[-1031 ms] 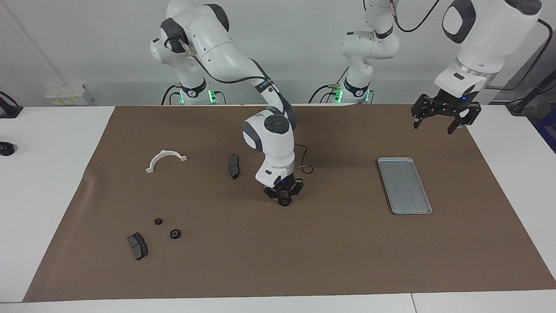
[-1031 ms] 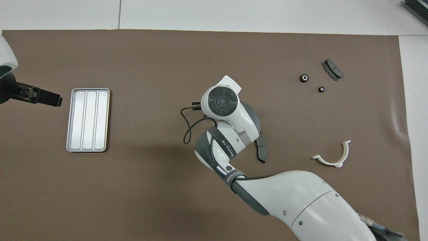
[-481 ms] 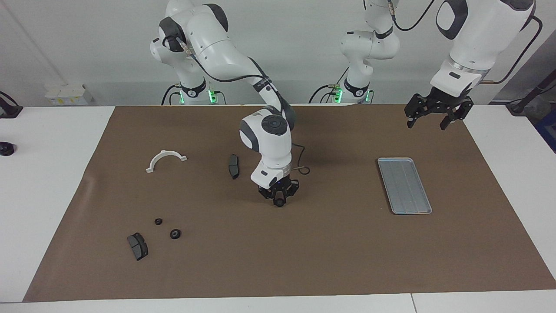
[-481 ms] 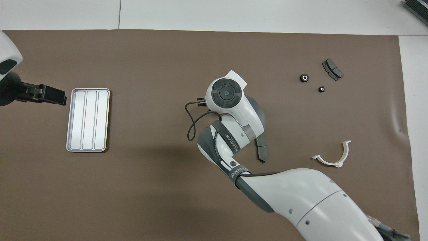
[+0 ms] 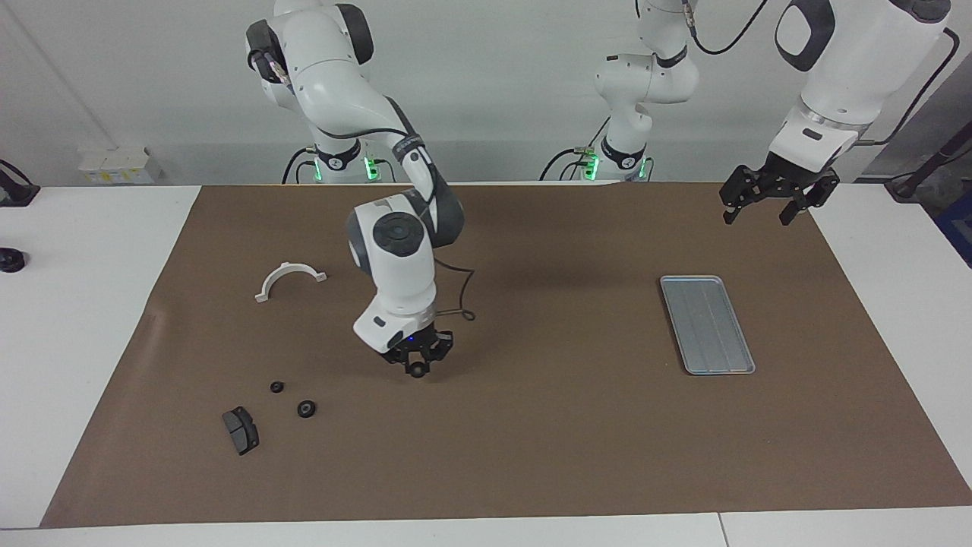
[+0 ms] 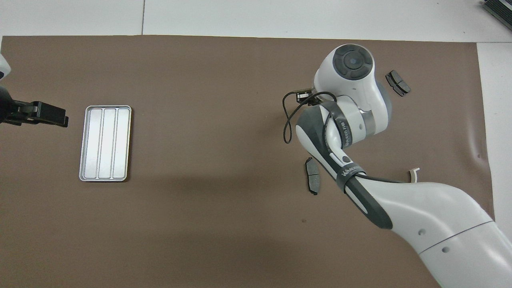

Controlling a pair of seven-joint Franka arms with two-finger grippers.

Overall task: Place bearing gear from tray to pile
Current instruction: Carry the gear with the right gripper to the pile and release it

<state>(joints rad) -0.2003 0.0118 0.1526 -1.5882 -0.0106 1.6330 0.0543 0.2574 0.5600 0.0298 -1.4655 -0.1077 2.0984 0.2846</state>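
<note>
The silver-grey grooved tray [image 5: 707, 324] lies bare toward the left arm's end of the table; it also shows in the overhead view [image 6: 105, 143]. My right gripper [image 5: 416, 365] is shut on a small black bearing gear [image 5: 417, 371], held just above the brown mat. Two other bearing gears [image 5: 277, 387] [image 5: 306, 409] lie on the mat toward the right arm's end, beside a dark brake pad [image 5: 240, 430]. In the overhead view the right arm's wrist [image 6: 352, 86] covers the gripper and those gears. My left gripper [image 5: 761, 215] [image 6: 60, 117] waits open and empty, up in the air beside the tray.
A white half ring [image 5: 291, 278] lies on the mat nearer to the robots than the gears. A second brake pad [image 6: 312, 181] lies near the mat's middle, hidden by the right arm in the facing view. The pile's brake pad shows overhead [image 6: 397, 83].
My right gripper has carried the bearing gear from the mat's middle toward the right arm's end, closer to the two gears. The left gripper has shifted slightly beside the tray.
</note>
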